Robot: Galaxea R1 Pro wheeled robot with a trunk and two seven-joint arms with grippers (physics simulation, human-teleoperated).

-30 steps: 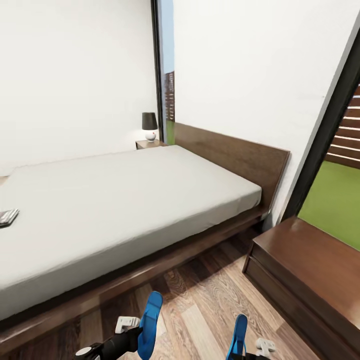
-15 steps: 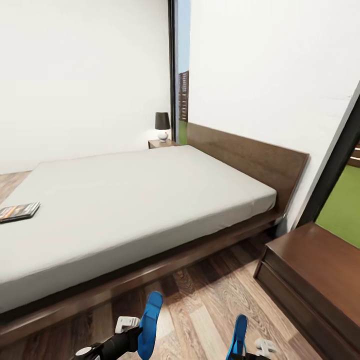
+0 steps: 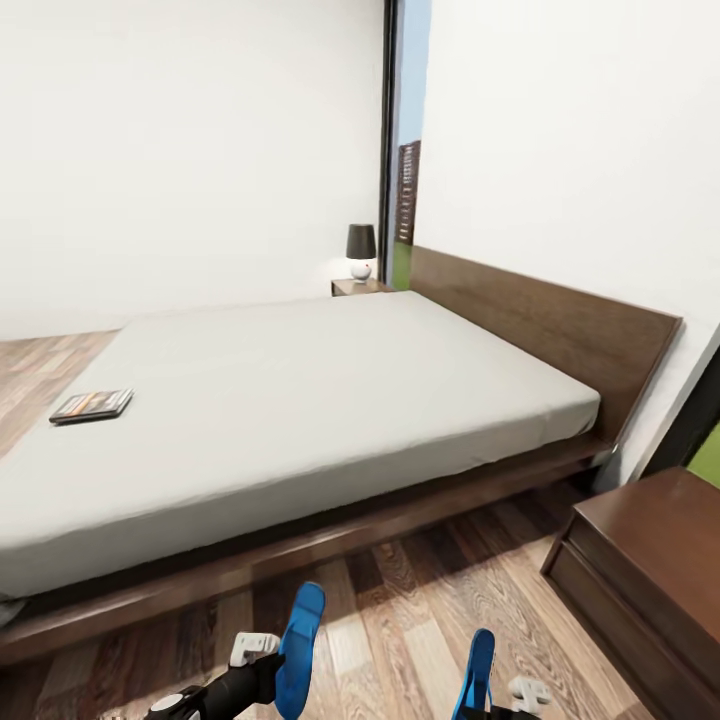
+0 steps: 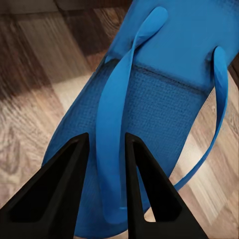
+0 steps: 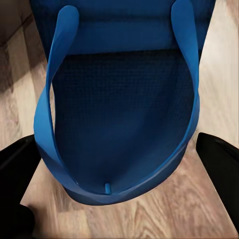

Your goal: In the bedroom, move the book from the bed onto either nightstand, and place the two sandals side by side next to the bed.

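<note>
Left fingers (image 4: 64, 194) are pinched on a strap of one blue sandal (image 4: 149, 99), and the right gripper (image 5: 119, 164) has its fingers spread wide around the toe end of the other sandal (image 5: 119, 99). From the head cam both flip-flops stand on edge, long axes pointing toward the bed (image 3: 330, 400). The book (image 3: 92, 405) lies flat near the mattress's left edge, well away from the nightstand (image 3: 650, 570).
</note>
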